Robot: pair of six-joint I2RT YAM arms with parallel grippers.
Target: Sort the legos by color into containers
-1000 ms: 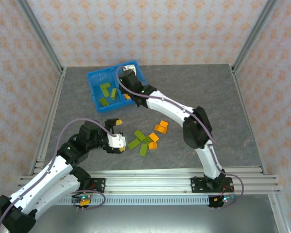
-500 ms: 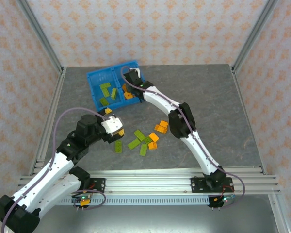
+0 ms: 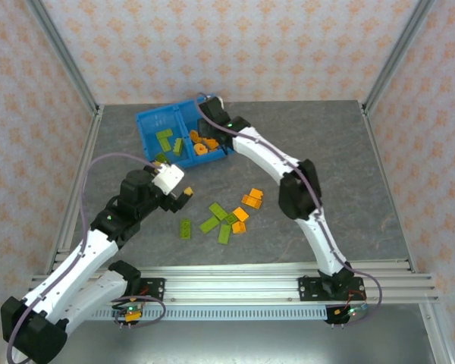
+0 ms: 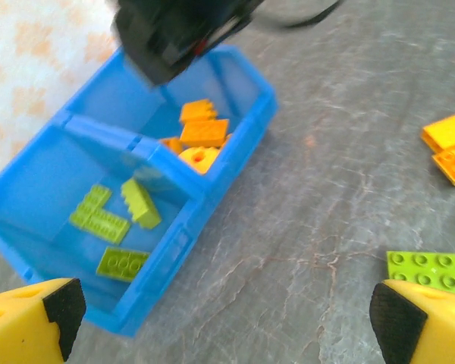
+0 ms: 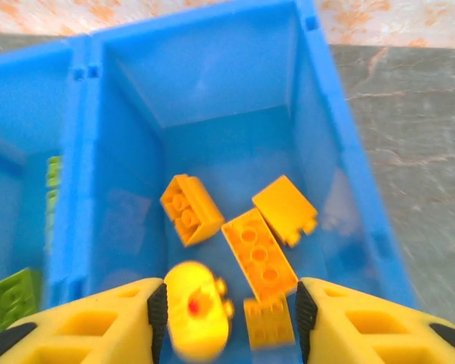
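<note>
The blue bin [image 3: 153, 120] stands at the back left. Its left compartment [image 4: 30, 189] holds olive-green legos [image 4: 100, 218]. Orange legos [image 5: 258, 254] lie in its right compartment [image 5: 212, 91]. My right gripper [image 5: 227, 318] hangs open over that right compartment, and a blurred rounded yellow-orange piece [image 5: 197, 312] is loose beside its left finger. My left gripper [image 4: 224, 326] is open and empty above bare table in front of the bin. A green lego [image 3: 184, 227] lies on the table near it, and more green [image 3: 220, 212] and orange legos [image 3: 252, 199] lie in the middle.
The grey table [image 3: 349, 167] is fenced by metal posts and patterned walls. The right arm [image 3: 299, 189] stretches diagonally from its base past the loose legos to the bin. In the left wrist view the right gripper [image 4: 182, 30] shows dark over the bin.
My left gripper rose and swung toward the bin. My right gripper shifted back over the right compartment, where the yellow-orange piece now shows.
</note>
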